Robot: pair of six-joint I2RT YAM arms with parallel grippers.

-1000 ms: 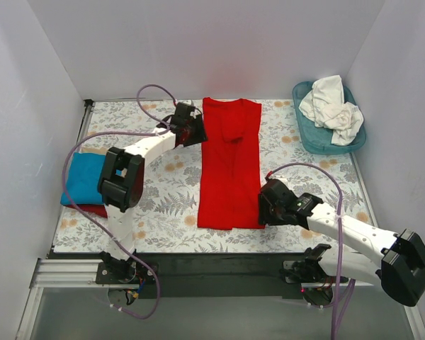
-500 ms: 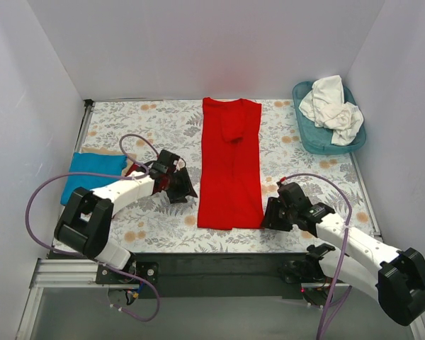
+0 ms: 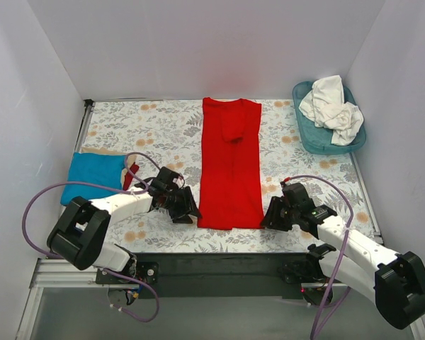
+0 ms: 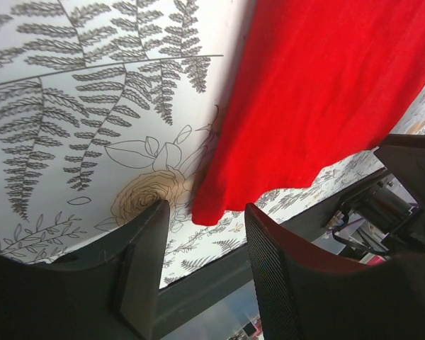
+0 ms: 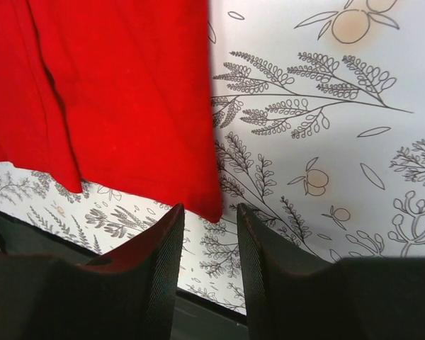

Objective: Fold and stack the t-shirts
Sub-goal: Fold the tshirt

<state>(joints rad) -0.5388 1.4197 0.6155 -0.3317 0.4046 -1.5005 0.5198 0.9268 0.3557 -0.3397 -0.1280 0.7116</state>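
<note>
Top external view | left gripper point(image 3: 188, 211) has moved from the collar end to the near-left hem corner of the bright red cloth t-shirt point(image 3: 230, 163), fingers apart | right gripper point(image 3: 269, 218) narrower at right hem corner, not clamped | shirt lies flat mid floral-patterned table cloth point(image 3: 163, 127), a lengthwise-folded strip

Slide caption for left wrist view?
Open left pincer poised at a hem corner of the red t-shirt, on floral cloth.

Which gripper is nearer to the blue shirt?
Left. The left gripper is at the red shirt's near left corner, right of the blue shirt. The right gripper is at its near right corner, beyond the whole red shirt.
</note>
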